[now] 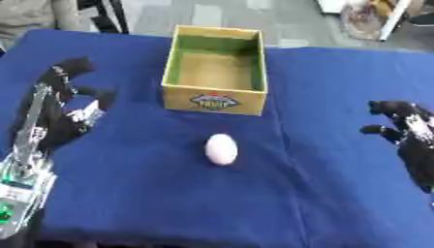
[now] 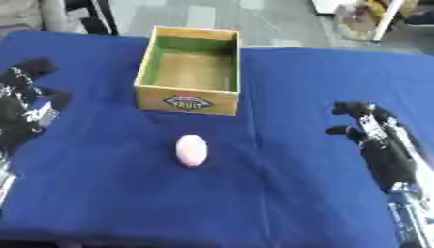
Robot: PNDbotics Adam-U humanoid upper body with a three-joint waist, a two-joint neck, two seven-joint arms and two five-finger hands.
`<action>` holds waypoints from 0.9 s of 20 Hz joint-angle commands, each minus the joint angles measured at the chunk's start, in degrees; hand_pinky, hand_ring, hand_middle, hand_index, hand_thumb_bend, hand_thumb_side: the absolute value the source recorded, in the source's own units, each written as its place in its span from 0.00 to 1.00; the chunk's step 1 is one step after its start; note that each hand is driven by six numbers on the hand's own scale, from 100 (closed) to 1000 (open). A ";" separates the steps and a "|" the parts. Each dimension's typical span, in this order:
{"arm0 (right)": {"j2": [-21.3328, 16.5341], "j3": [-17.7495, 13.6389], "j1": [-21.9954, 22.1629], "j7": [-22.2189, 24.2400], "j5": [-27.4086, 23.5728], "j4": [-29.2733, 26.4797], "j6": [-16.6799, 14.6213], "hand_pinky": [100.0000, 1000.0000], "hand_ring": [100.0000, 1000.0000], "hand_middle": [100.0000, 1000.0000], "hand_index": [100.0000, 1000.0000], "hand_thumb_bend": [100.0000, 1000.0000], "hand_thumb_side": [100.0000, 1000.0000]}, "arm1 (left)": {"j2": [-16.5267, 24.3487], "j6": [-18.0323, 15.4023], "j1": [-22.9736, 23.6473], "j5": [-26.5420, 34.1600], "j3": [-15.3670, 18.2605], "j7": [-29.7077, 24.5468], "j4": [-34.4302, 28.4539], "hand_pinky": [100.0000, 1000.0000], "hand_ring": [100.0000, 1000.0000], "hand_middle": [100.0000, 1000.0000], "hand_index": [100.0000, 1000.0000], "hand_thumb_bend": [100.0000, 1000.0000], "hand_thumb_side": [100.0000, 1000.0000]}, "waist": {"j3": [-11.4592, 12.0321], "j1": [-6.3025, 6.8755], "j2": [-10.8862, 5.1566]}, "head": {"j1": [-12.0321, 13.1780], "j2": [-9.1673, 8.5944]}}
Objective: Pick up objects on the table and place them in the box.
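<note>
A white egg-shaped object (image 1: 221, 149) lies on the blue table cloth (image 1: 169, 193), just in front of the box. The box (image 1: 215, 69) is yellow cardboard with green inner walls and a diamond-shaped label on its near side; nothing shows inside it. My left hand (image 1: 69, 101) hovers at the left, level with the box front, fingers relaxed and holding nothing. At the right edge is my right hand (image 2: 366, 127), open too, well apart from the egg.
The cloth covers the whole table, and its front edge runs along the bottom of the view. Beyond the far edge are a grey floor, dark chair legs (image 1: 106, 17) and some clutter at the top right.
</note>
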 commanded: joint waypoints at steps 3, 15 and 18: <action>-1.29 -0.17 -0.44 0.07 -0.25 -1.40 -0.11 0.60 0.94 0.59 0.67 0.00 0.48 | 0.79 -0.11 -0.34 0.09 0.11 -0.21 -1.51 0.62 0.87 0.68 0.80 0.60 0.35 | -0.07 0.18 -0.78 | 0.08 0.12; -1.45 -0.17 -0.56 0.16 -0.32 -1.52 -0.16 0.60 0.94 0.59 0.67 0.00 0.48 | 0.94 -0.13 -0.32 0.08 0.01 -0.33 -1.59 0.62 0.87 0.68 0.80 0.60 0.35 | -0.05 0.21 -0.82 | 0.06 0.13; -1.42 -0.10 -0.54 0.24 -0.28 -1.51 -0.12 0.60 0.94 0.59 0.67 0.00 0.48 | 1.16 -0.14 -0.41 0.05 -0.21 -0.55 -1.55 0.62 0.87 0.68 0.80 0.60 0.34 | -0.07 0.22 -0.81 | 0.02 0.20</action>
